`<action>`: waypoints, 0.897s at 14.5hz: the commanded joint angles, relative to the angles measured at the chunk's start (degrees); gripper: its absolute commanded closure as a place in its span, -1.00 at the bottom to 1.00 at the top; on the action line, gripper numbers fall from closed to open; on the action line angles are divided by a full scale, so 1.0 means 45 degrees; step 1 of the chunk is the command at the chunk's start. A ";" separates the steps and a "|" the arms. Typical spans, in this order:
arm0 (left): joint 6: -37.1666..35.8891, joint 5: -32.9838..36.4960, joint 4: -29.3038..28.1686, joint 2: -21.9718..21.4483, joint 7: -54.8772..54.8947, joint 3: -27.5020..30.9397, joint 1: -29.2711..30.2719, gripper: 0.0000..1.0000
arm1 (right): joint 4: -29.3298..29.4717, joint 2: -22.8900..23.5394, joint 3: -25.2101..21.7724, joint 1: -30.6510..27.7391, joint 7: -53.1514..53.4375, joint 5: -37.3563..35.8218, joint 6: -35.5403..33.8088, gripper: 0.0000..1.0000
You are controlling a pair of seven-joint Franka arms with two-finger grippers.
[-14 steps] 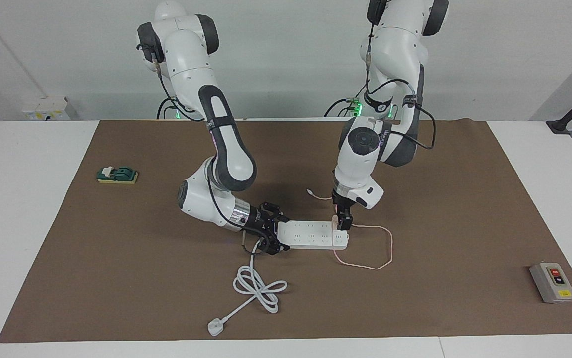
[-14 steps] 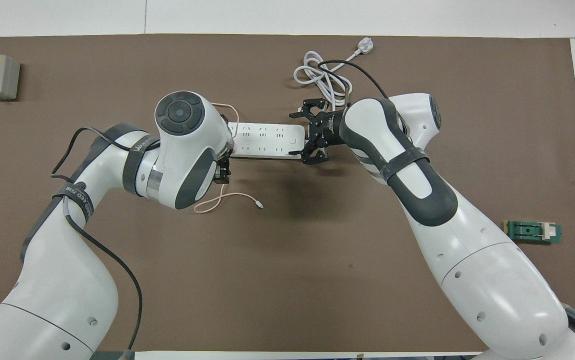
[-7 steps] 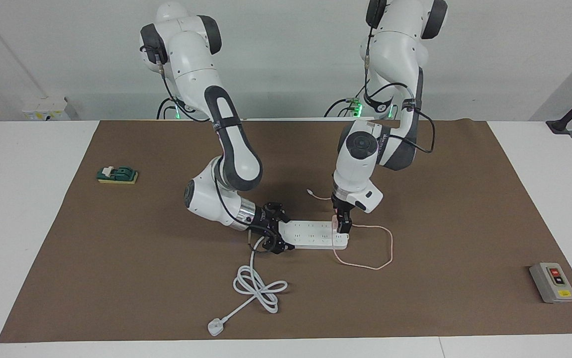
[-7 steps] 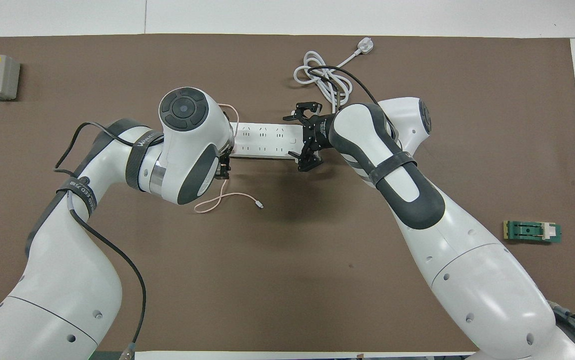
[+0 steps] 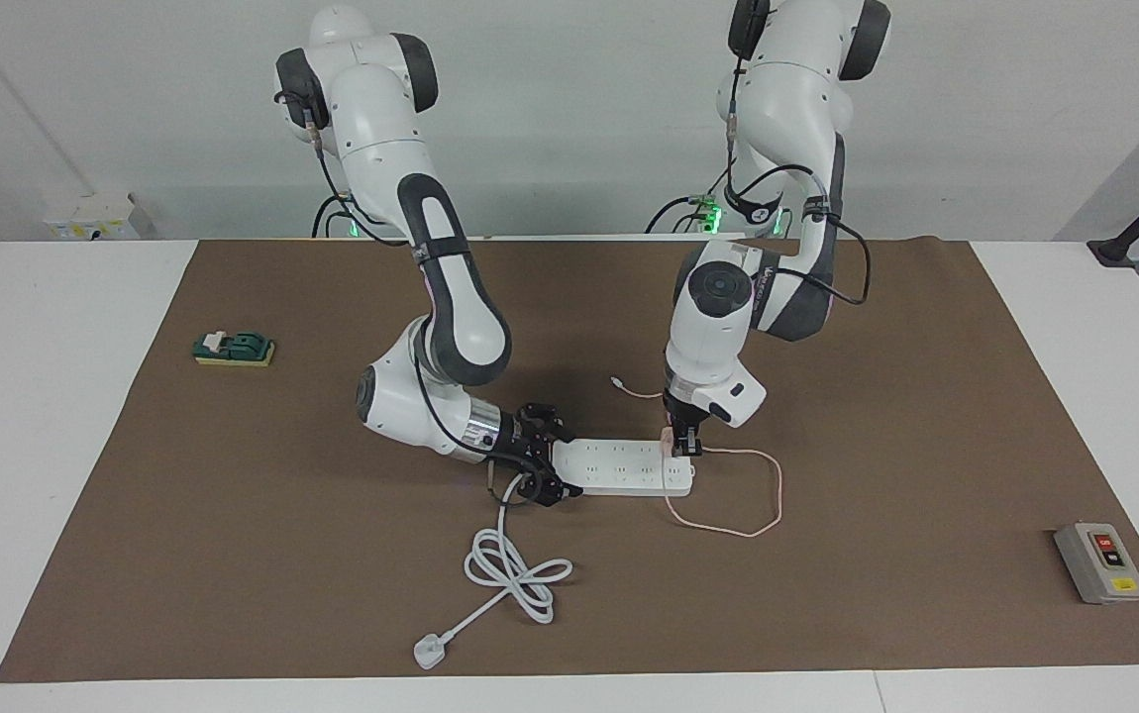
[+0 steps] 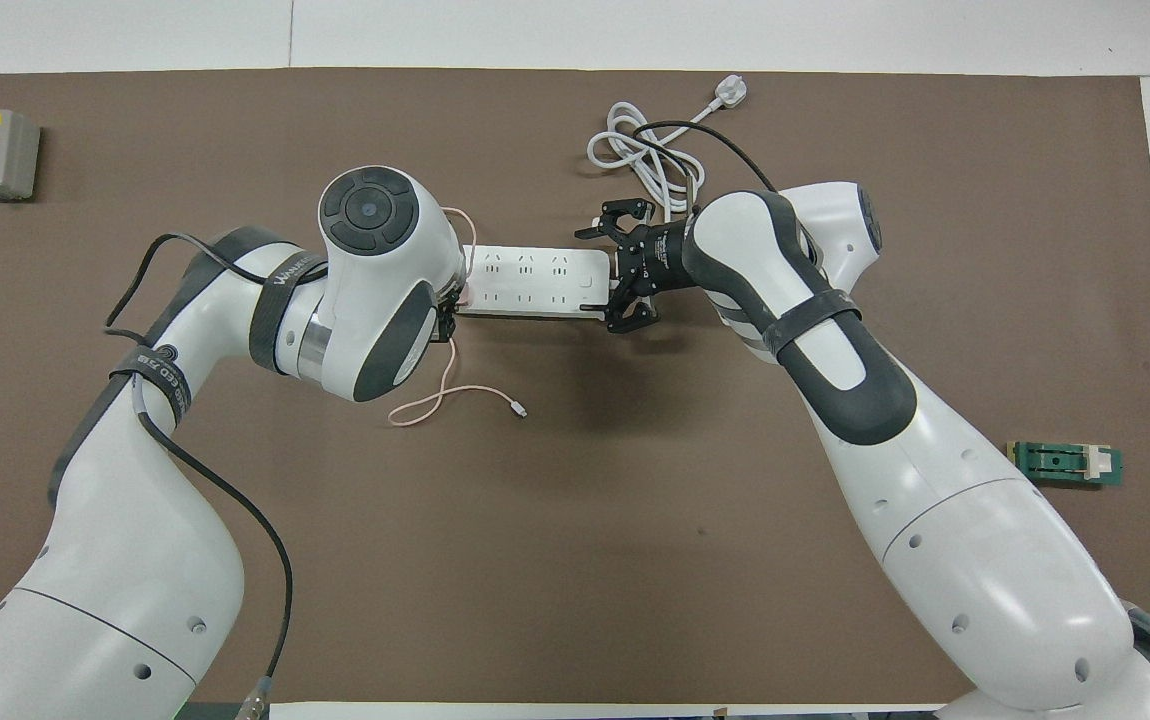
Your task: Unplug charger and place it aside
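- Your left pincer (image 5: 684,445) has closed within the last second: a moment ago its fingers stood apart over the end of the power strip (image 5: 624,467), and now they are pinched narrow on the charger (image 5: 670,443).
- The charger is still plugged in, seated in the end of the power strip that points toward the left arm's end of the table (image 5: 84,416). You can see only a sliver of pale pink beside the fingers in the facing view; the overhead view hides it under the left wrist.
- Its thin pink cable (image 5: 763,500) loops loose on the mat, partly farther from the robots than the strip, with its free tip (image 6: 519,409) lying nearer to the robots.
- Your right pincer (image 5: 542,458) is at the strip's other end, where the thick white cord (image 5: 510,569) leaves it. Its links sit to either side of that end, looking set to brace the strip, but you cannot tell from here whether the fingers are actually clamped on it.
- What this means for you: the grasp looks made and the pull has not begun. The likely next step is a straight lift out of the socket.
- Watch the strip: unless the right pincer is holding it firmly, it may rise with the charger.
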 commanded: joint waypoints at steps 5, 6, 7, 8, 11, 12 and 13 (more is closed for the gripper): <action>-0.0226 0.0108 0.0008 0.0053 0.0070 -0.0041 -0.0104 1.00 | -0.0169 0.0001 0.0053 0.0296 -0.0705 0.0143 0.0686 -1.00; -0.0226 0.0108 0.0008 0.0053 0.0070 -0.0041 -0.0104 1.00 | -0.0170 0.0001 0.0053 0.0336 -0.0725 0.0143 0.0708 -1.00; -0.0226 0.0108 0.0008 0.0053 0.0070 -0.0041 -0.0104 1.00 | -0.0170 0.0001 0.0053 0.0317 -0.0764 0.0143 0.0573 -1.00; -0.0245 0.0108 0.0008 0.0053 0.0070 -0.0041 -0.0104 1.00 | -0.0170 -0.0019 0.0053 0.0297 -0.0764 0.0143 0.0475 -1.00; -0.0265 0.0108 0.0008 0.0053 0.0070 -0.0022 -0.0104 1.00 | -0.0383 0.0001 0.0072 0.0491 -0.1094 0.0143 0.0629 -1.00; -0.0245 0.0108 0.0008 0.0053 0.0070 -0.0021 -0.0104 1.00 | -0.0500 0.0001 0.0072 0.0551 -0.1290 0.0162 0.0688 -1.00; -0.0226 0.0108 -0.0011 0.0053 0.0070 -0.0041 -0.0104 1.00 | -0.0579 -0.0019 0.0072 0.0571 -0.1350 0.0162 0.0727 -1.00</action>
